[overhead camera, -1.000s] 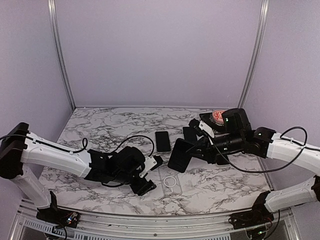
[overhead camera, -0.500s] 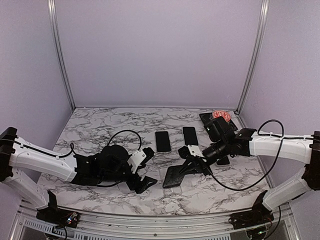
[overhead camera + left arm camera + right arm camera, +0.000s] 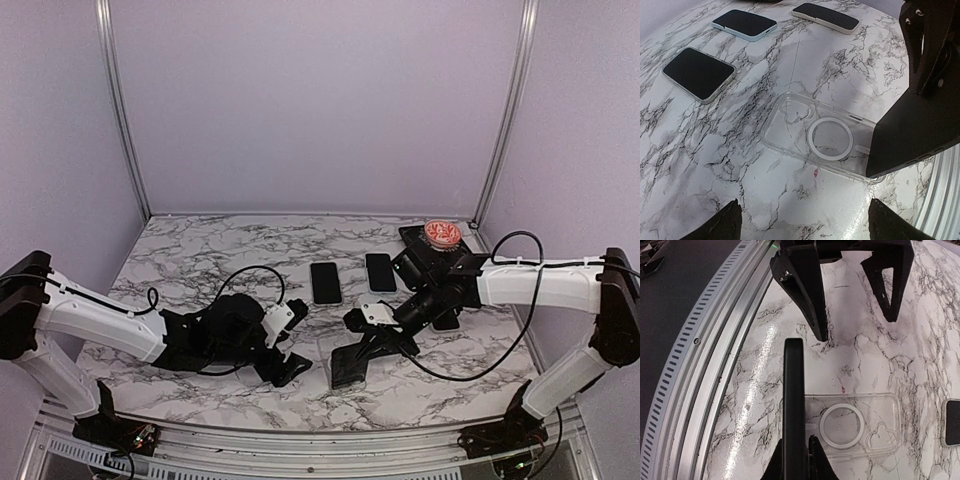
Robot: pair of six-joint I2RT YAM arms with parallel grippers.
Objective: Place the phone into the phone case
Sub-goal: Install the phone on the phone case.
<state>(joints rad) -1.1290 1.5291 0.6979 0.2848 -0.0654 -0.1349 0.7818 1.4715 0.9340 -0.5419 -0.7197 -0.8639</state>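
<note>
Black slab phone (image 3: 914, 135) – off the counter, standing steeply on edge, its low end at the ring end of the clear plastic phone case (image 3: 821, 139), apparently touching the end wall there. The tilt looks deliberate: seat one end first, then lay the rest down.

The case lies flat, open side up, its camera cut-out at the end away from the phone.

Right end effector (image 3: 795, 461) pinches the phone by its two broad faces near the upper end, which leaves the low edge free to enter.

Left end effector (image 3: 807, 225) hangs low just beside the case, fingers spread wide and touching nothing – probably placed to steady the case if it slides.

Marbled white-and-grey counter (image 3: 200, 262) carries it all. Farther back and well apart lie a dark-screened phone with a pale rim (image 3: 699, 74) and a light-blue-rimmed phone (image 3: 744, 24).

Phone not yet seated.
</note>
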